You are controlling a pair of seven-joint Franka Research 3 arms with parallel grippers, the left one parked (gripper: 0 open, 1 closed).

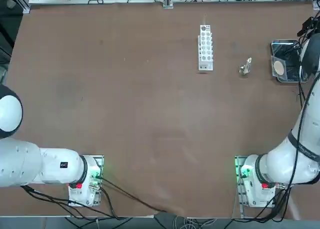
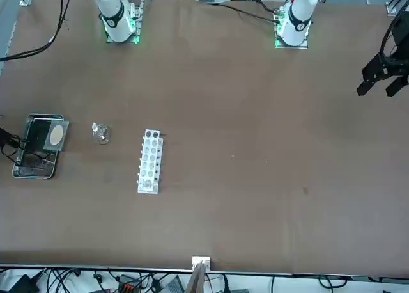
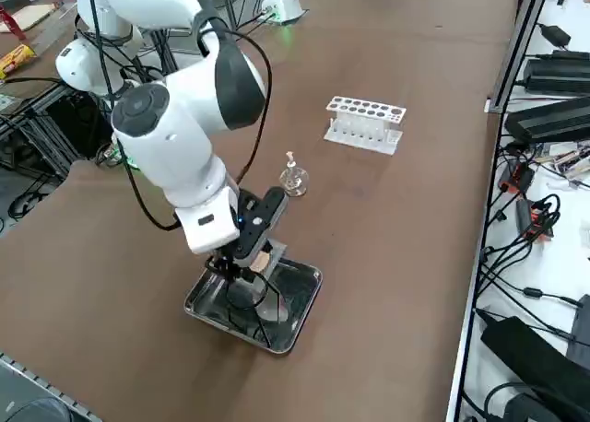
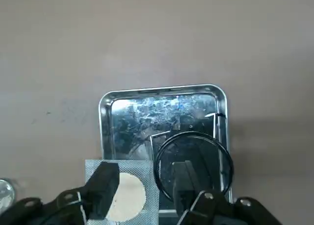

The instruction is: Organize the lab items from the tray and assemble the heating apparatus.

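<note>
A metal tray (image 4: 162, 95) sits near the table's right edge, at about two o'clock in the overhead view, with the right gripper (image 4: 147, 183) poised directly over it. In the wrist view its two dark fingers (image 4: 104, 185) stand apart with the near rim of a wire ring between them: one over the tan round centre of the grey square mesh (image 4: 128, 190), the other inside the ring of the dark wire stand (image 4: 194, 158), which stands upright on the tray's reflective floor. The mesh rests on the tray's end nearest the gripper, its edge overlapping the rim. Whether either finger touches anything cannot be told.

From the raised side view, the white right arm (image 3: 175, 127) bends down over the tray (image 3: 290, 321), and the gripper (image 3: 241, 261) hangs well above the tray floor, with thin dark wire legs showing beneath it.

A small clear glass burner (image 1: 245, 67) stands alone on the brown table (image 1: 150, 124), just at the tray's nine o'clock in the overhead view and apart from it. Farther toward nine o'clock, well clear of both, a white many-holed rack (image 1: 205, 54) lies with its long side running away from the robot. In the front view the same row reads mirrored: tray (image 2: 29, 171) at the left edge, burner (image 2: 100, 134), then rack (image 2: 150, 160).
</note>
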